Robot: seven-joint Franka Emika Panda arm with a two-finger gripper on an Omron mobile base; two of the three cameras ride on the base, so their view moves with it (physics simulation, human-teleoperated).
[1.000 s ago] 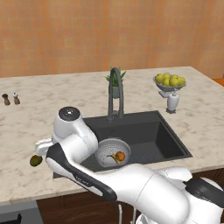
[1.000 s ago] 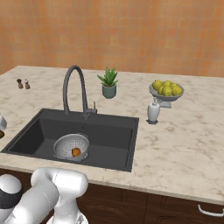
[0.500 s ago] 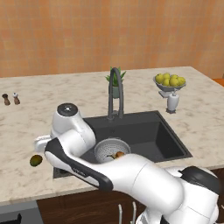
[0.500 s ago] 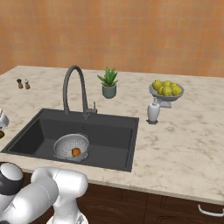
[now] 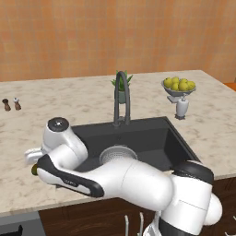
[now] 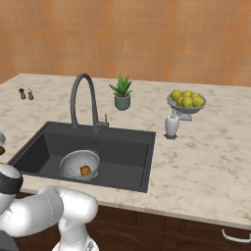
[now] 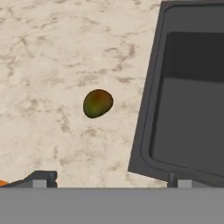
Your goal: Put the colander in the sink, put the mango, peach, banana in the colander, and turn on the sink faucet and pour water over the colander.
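Gripper (image 7: 109, 181): fingers spread wide and empty, tips visible at the bottom of the hand view, one over the counter (image 7: 52, 52), the other at the sink (image 7: 188, 113) edge. The mango (image 7: 97, 103) lies on the marble ahead of the hand, between the finger lines and nearer the counter-side finger, apart from both. The sink rim runs just beside it on the other finger's side. In the right base view, the colander (image 6: 80, 164) sits in the sink holding the peach (image 6: 85, 170), below the sink faucet (image 6: 83, 100).
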